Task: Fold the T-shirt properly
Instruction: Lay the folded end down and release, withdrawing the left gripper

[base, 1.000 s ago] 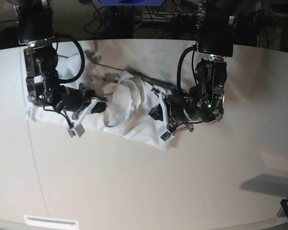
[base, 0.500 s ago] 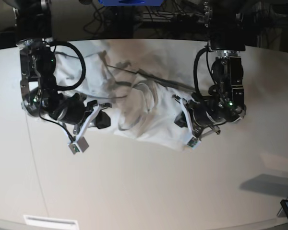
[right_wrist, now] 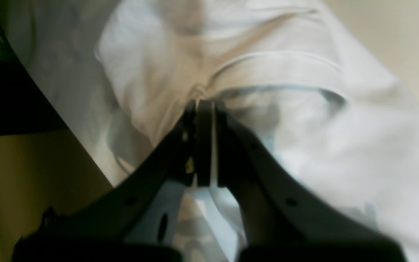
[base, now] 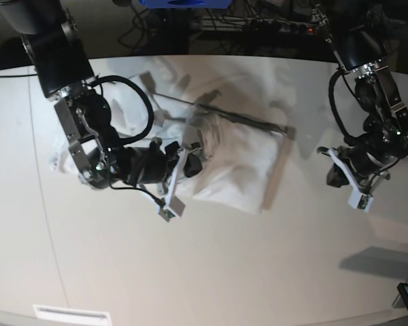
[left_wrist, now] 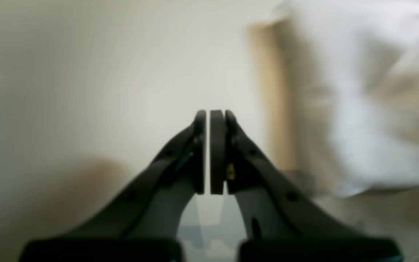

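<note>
Right fingers (right_wrist: 204, 105) pinched shut on a fold of the T-shirt (base: 238, 163) near its collar; left fingers (left_wrist: 211, 116) closed on nothing, well clear of the cloth on the bench (base: 211, 265). Best: drag low and smooth, keep the fold flat, release only once edges align.

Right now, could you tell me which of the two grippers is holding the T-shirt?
The right gripper: its jaws pinch the T-shirt. The left gripper is shut over bare tabletop, clear of the cloth.
</note>
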Controlling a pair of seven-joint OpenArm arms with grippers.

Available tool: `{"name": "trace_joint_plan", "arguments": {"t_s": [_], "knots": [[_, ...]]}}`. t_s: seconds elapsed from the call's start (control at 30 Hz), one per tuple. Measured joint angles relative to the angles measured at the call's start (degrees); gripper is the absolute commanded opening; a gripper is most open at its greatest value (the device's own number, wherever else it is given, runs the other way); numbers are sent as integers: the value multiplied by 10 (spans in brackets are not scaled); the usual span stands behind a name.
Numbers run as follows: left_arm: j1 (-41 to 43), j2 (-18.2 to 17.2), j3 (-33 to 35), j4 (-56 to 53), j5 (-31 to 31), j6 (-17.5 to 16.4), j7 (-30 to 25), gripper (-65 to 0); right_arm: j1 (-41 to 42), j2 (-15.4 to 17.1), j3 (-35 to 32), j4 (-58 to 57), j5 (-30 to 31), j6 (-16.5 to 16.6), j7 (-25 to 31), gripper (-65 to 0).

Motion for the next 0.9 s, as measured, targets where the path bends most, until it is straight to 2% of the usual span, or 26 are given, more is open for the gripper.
{"name": "trace_joint_plan", "arguments": {"t_s": [0.13, 0.27, 0.4, 0.53, 0.67, 0.9], "knots": [[19, -30, -32, 0, -1, 0, -1, -638, 12, -3, -23, -43, 2, 2, 21, -630], [49, -46, -54, 0, -5, 0, -1, -638, 21, 2, -25, -59, 14, 0, 34, -630], [58, -49, -90, 0, -3, 0, -1, -638, 21, -1, -25, -82, 22, 1, 56, -630], [60, -49, -111, 0, -5, 0, -3, -638, 19, 12, -26, -127, 23, 0, 79, -630], [69, -48, -113, 0, -5, 0, -1, -637, 10, 21, -25, -141, 27, 2, 97, -630], [69, -47, -111, 0, -5, 0, -1, -637, 2, 42, -23, -128, 31, 2, 97, -631]]}}
